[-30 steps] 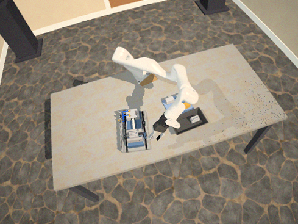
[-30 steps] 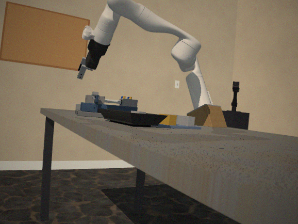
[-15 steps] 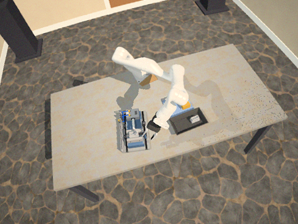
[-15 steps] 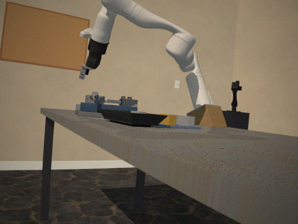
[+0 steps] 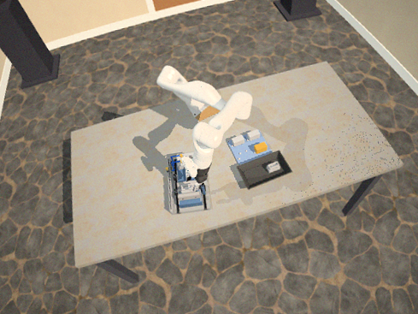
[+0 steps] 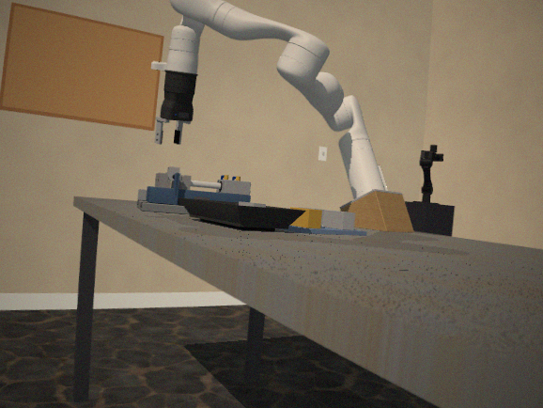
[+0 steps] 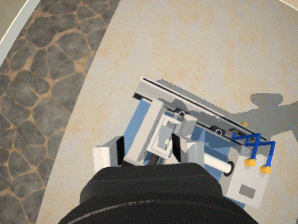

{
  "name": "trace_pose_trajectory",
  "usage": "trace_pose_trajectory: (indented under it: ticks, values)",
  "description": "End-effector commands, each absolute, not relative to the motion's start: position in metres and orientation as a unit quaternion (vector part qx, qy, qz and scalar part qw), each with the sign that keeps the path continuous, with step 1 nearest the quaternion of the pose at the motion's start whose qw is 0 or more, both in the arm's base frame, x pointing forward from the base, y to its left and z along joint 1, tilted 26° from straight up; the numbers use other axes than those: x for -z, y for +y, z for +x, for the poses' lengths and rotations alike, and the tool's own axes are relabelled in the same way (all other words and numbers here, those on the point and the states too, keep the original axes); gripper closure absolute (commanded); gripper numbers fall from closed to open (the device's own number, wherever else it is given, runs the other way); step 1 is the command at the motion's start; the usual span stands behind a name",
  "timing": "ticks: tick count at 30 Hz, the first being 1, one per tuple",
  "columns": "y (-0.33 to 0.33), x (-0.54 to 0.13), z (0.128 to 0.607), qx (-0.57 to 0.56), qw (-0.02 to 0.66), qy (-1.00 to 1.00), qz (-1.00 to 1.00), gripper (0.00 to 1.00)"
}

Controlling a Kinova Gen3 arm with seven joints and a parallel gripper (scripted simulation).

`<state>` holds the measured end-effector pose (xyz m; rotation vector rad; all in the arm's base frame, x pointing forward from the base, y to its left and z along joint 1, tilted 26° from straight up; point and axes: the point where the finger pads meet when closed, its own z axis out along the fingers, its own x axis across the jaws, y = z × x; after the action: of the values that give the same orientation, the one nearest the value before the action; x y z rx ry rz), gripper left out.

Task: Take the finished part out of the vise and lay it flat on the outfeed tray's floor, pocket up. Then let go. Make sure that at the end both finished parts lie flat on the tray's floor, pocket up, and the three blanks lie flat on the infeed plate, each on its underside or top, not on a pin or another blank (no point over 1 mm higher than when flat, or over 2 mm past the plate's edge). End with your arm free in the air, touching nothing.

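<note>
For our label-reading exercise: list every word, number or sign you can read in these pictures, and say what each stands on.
None can be read.
Vise: no lettering shows.
Part in the tray: faint marks, too small and blurred to read.
Orange wall board: blank.
Wall plate: blank.

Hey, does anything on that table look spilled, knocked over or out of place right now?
Only the dark specks scattered over the table's end beyond the outfeed tray look spilled. The vise sits squarely.
</note>
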<state>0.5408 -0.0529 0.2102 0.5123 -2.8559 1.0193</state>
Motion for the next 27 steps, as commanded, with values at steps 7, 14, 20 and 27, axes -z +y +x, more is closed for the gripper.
trace_pose_trajectory:
  ticks: [7, 14, 20, 27]
  values:
    - [-0.073, -0.226, 0.519, -0.251, -0.040, -0.967, 0.011, 0.00]
    - [-0.076, -0.229, 0.511, -0.218, -0.063, -0.973, -0.050, 0.00]
    - [-0.077, -0.229, 0.511, -0.215, -0.065, -0.973, -0.055, 0.00]
    - [-0.077, -0.229, 0.511, -0.215, -0.065, -0.973, -0.055, 1.00]
